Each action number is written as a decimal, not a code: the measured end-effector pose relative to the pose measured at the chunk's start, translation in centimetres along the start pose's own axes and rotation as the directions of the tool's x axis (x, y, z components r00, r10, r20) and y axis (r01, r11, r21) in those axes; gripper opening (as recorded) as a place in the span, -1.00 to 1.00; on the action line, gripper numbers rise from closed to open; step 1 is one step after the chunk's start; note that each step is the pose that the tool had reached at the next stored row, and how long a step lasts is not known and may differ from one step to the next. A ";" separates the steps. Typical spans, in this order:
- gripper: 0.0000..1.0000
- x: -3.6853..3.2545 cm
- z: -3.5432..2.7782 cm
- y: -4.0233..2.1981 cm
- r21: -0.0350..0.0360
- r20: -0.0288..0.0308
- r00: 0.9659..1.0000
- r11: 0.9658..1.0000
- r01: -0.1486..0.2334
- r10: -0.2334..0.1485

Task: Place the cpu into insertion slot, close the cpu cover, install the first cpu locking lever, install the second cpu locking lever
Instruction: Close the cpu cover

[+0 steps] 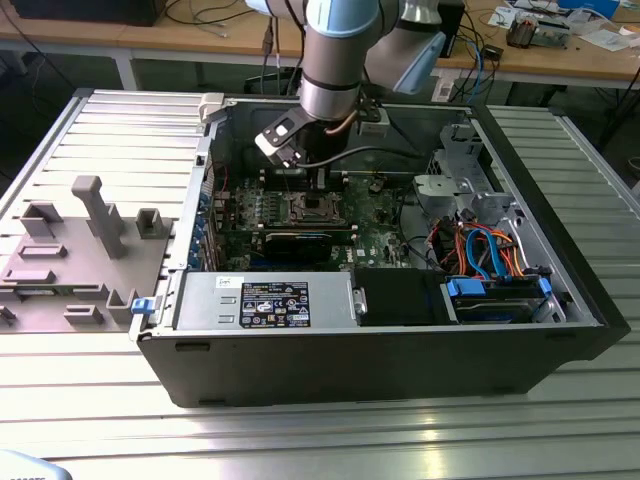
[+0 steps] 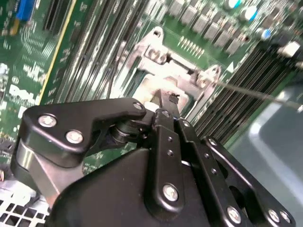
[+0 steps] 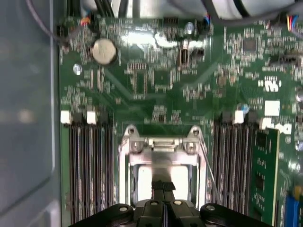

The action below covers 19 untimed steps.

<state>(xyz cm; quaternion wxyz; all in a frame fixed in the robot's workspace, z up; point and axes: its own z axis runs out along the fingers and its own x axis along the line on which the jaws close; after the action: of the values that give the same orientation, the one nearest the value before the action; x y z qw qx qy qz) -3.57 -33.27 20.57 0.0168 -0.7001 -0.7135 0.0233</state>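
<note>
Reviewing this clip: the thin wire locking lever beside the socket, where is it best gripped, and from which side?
Probably on the straight free stretch of the locking lever, away from its pivot at the corner of the insertion slot. It is a thin rod slanting out from the socket towards the memory slots, so come from above, with the end effector straddling it crosswise.

Shiny metal cpu cover (image 3: 163, 145), matt blk tool (image 3: 163, 185)
</note>
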 end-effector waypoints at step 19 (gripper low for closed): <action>-0.79 -0.07 -2.99 1.41 0.008 -0.006 1.000 1.000 0.000 0.000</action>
<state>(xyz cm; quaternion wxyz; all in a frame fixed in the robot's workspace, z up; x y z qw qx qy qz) -1.99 -33.28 23.47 0.0215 -0.7000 -0.7134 0.0241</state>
